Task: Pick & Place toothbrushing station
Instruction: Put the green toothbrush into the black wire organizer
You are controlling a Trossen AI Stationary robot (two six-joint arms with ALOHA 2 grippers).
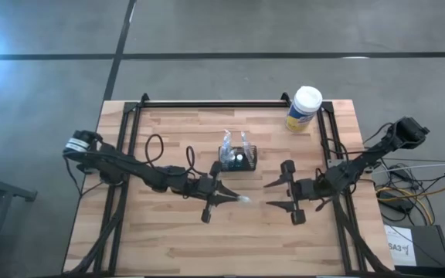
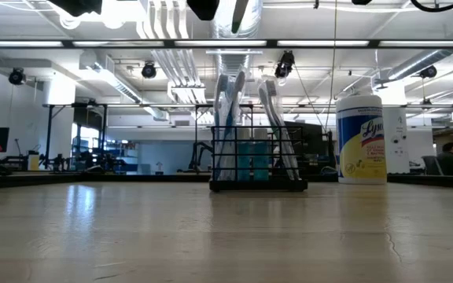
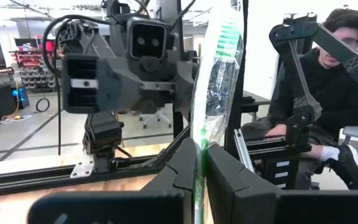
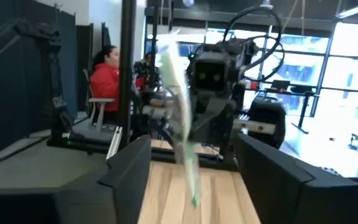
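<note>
Centre of the overhead frame, just below the middle, sits the toothbrushing station [image 1: 237, 159], a small black slotted holder on the wooden table [image 1: 168, 239], with wrapped toothbrushes [image 2: 230, 118] standing up out of it. From table height the holder [image 2: 258, 161] shows square-on, brush heads poking well above its rim, and nothing is touching it.

Down and left of the holder in the overhead shot, the left gripper [image 1: 224, 199] is clamped tight on a packaged toothbrush [image 1: 242, 200]. The left wrist camera makes that plain: the two dark fingers [image 3: 232, 183] are pressed together on the clear wrapper, and the toothbrush [image 3: 216, 93] with its green bristles rises upright from between them.

Over on the lower right of centre, the right gripper [image 1: 276, 194] faces the left one, its jaws spread wide with nothing between them. In the right wrist camera the fingers [image 4: 129, 171] stand far apart at either side, the packaged toothbrush [image 4: 179, 124] hangs in the gap beyond them, blurred, and the other arm's gripper sits behind it. The two grippers are near each other but apart, both clear of the holder.

Upper right of the table, a white-capped, yellow-labelled wipes canister [image 1: 304, 108] stands upright, well apart from the holder. Beyond the table, a seated person in dark clothes [image 3: 328, 81] shows at the right of the left wrist picture, and a person in red [image 4: 104, 78] sits at the left of the right wrist picture.
</note>
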